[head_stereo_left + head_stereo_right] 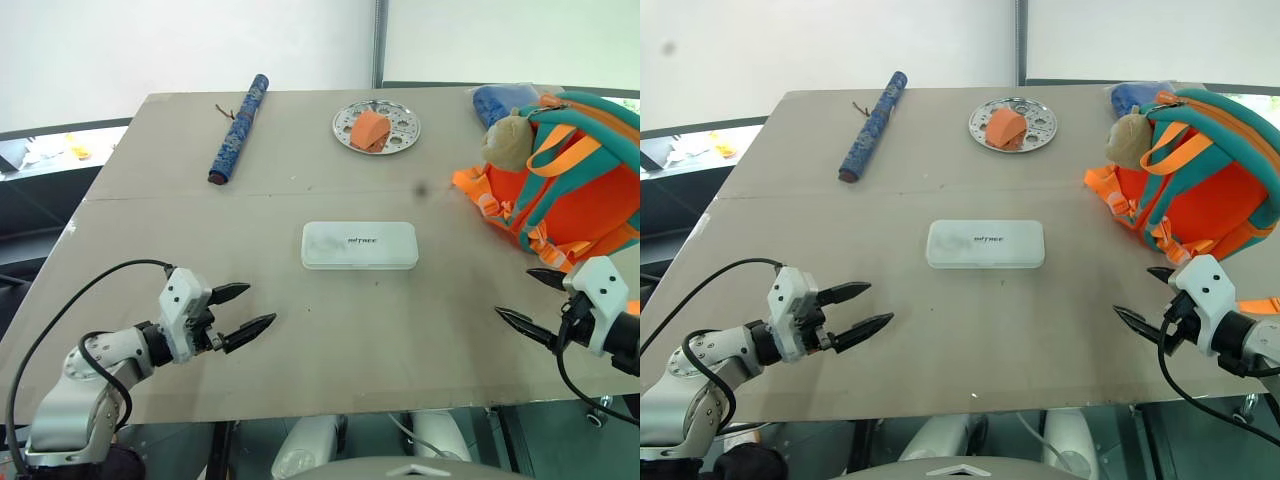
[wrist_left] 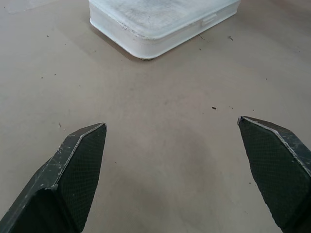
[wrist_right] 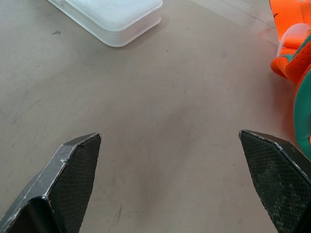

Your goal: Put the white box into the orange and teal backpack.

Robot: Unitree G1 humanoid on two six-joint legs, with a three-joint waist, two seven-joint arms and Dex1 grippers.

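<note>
so the white box [image 1: 360, 245] is a flat, smooth plastic case with rounded corners and tiny dark lettering on the lid, lying closed near the middle of the worktop [image 1: 300, 360], long side running parallel to the near edge. the orange and teal backpack [image 1: 570, 180] is soft fabric, orange panels with teal trim and orange webbing straps, slumped at the right edge with a beige plush toy [image 1: 508, 142] resting on top of it; can't tell whether its opening is unzipped. something blue [image 1: 503, 98] pokes out behind it at the far right corner. toward the far edge there's a round perforated metal plate [image 1: 376, 127] with an orange lump [image 1: 369, 130] on it, and to its left, toward the far left corner, a long dark-blue patterned roll [image 1: 238, 128] lying at a slant. the worktop itself is matte grey-beige, a bit scuffed and speckled, with a seam running left to right across it, white walls behind. left gripper [image 1: 244, 311] hovers over the near left part, black pointed fingers spread wide, nothing between them. right gripper [image 1: 532, 302] sits near the right edge just beside the backpack's straps, fingers spread wide too, holding nothing.
</note>
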